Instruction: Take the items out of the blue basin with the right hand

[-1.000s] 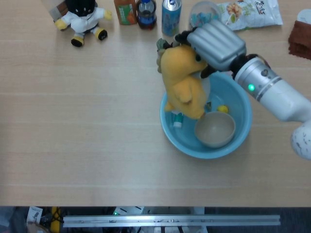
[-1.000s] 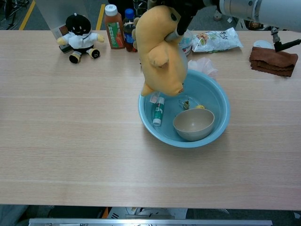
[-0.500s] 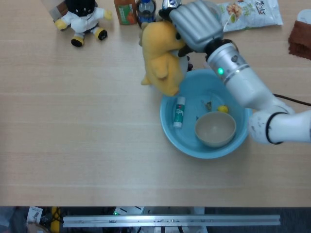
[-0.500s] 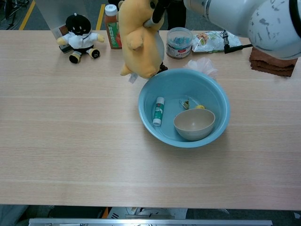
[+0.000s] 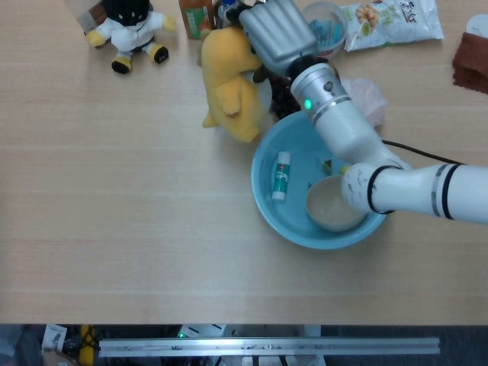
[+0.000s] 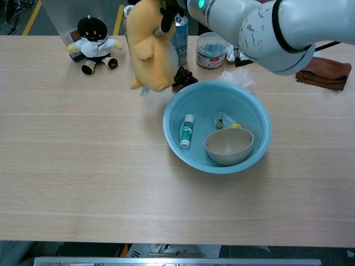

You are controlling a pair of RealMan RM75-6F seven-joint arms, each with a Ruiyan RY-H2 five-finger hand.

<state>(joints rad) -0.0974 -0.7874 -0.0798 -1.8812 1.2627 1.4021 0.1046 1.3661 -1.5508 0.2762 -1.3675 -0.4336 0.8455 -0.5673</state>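
My right hand grips a yellow plush toy by its top and holds it in the air to the left of the blue basin. In the chest view the plush toy hangs past the blue basin's left rim, over the table. Inside the basin lie a small white-and-green tube, a beige bowl and a small yellow piece beside a little clip. My left hand is in neither view.
Along the far edge stand a black-and-white doll, an orange bottle, a blue can, a lidded tub, a snack bag and a brown cloth. Dark grapes and a pink wrapper lie by the basin.
My right hand has carried the yellow plush toy leftward, from above the basin to beyond its left rim. The basin's contents have stayed in place.
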